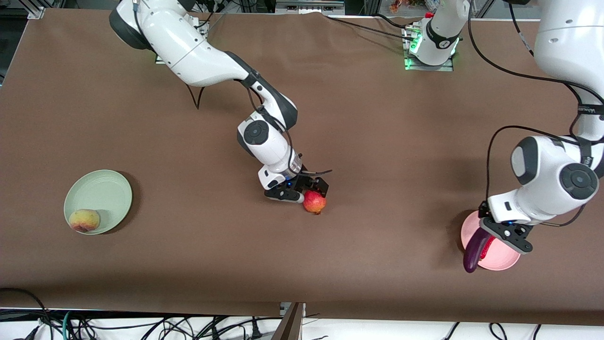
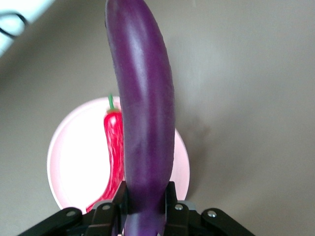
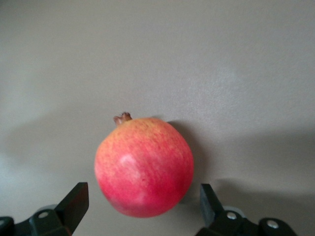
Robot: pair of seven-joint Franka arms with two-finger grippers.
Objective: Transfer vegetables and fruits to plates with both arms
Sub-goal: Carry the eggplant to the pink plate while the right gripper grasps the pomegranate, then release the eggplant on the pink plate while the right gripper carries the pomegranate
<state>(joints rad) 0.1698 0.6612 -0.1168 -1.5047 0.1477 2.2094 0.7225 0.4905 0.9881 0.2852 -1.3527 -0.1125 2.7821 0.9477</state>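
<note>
Brown table [image 1: 377,141]: left claw [image 2: 145,206] grips eggplant [image 2: 142,113] over pink plate [image 2: 74,157].

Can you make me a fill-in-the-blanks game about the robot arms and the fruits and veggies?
1. The left gripper holds the purple ____ over the pink plate.
2. The red chili pepper lies on the ____ plate.
3. The peach sits on the ____ plate.
4. The right gripper is open at the ____ on the table.

Missing words: eggplant; pink; green; pomegranate
</note>
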